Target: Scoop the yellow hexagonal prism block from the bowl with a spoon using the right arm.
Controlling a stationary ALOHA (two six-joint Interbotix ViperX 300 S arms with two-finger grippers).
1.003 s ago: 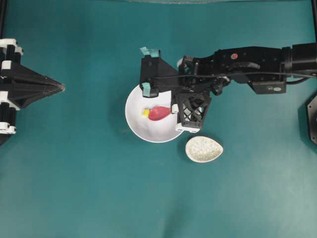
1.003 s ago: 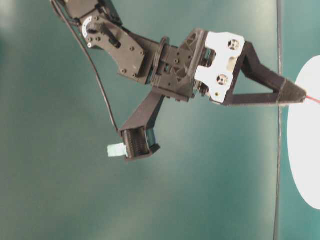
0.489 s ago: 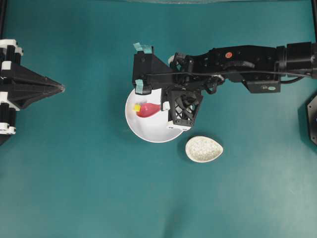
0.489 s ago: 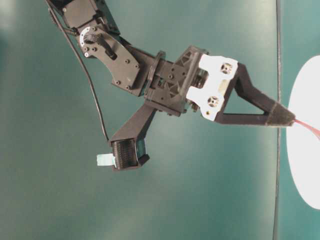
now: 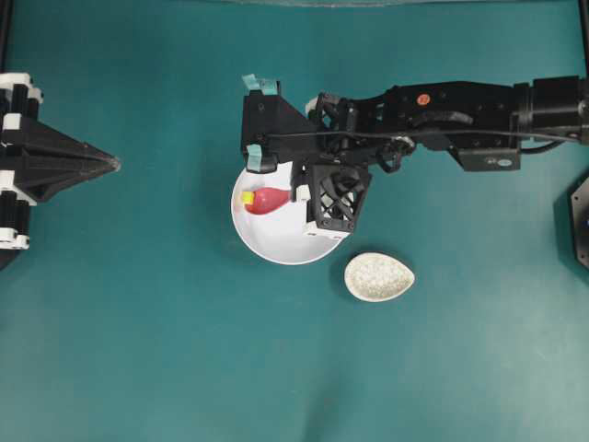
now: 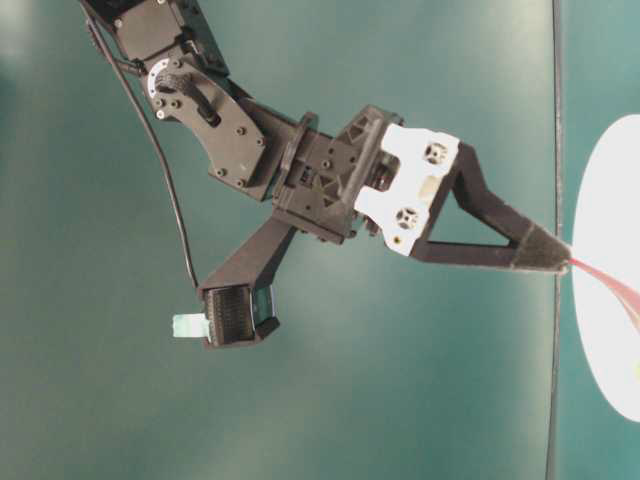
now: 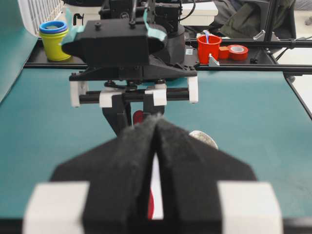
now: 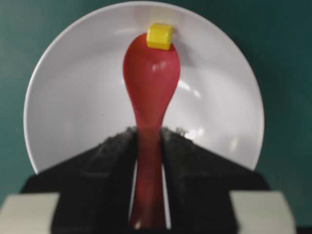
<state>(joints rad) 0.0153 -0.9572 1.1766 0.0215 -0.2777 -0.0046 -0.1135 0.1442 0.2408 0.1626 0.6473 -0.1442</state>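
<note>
Right gripper [image 8: 146,146] clamps spoon [image 8: 150,92] handle; scoop ahead of fingertips inside bowl [image 8: 73,112], yellow block [image 8: 160,35] touching scoop tip.

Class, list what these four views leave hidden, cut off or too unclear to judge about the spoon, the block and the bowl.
- Spoon handle end: right wrist view, hidden between the right gripper pads.
- Yellow block: sits at the scoop tip; whether it rests in the scoop or against the bowl wall is unclear.
- Bowl: table-level view, cut off by the right edge.
- Bowl interior: left wrist view, blocked by the left gripper, blurred up close.
</note>
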